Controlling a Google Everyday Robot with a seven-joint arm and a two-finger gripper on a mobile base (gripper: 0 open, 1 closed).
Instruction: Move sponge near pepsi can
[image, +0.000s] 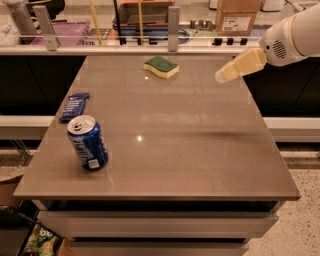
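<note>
- Pale yellow foam with a dark green scouring top: the wavy-edged rectangular sponge (161, 66) lies flat near the far edge of the table, about mid-width, nothing touching it.
- Cream-coloured and angled downward on a white arm, the gripper (222, 76) hangs above the far right part of the table, with nothing in it; whether it is spread or pressed together I cannot tell.
- From the gripper the sponge lies toward the left of the view, farther back, and lower. Its long axis runs roughly across the table, tilted a little, so the coming reach is likely a move sideways and farther back, and a descent.
- Well apart from the sponge, the blue aluminium pepsi can (88, 142) with its silver top stands upright near the front left corner, leaning a little.
- Between the two along the left edge lies a flat dark blue packet (74, 106), off the straight line from sponge to can.
- Smooth brown-grey tabletop (200, 150), glossy enough to show lamp glints, so the sponge may slide if nudged.
- Beyond the far edge run a rail with grey posts, a cardboard box (238, 15) and a purple crate (70, 31).
</note>
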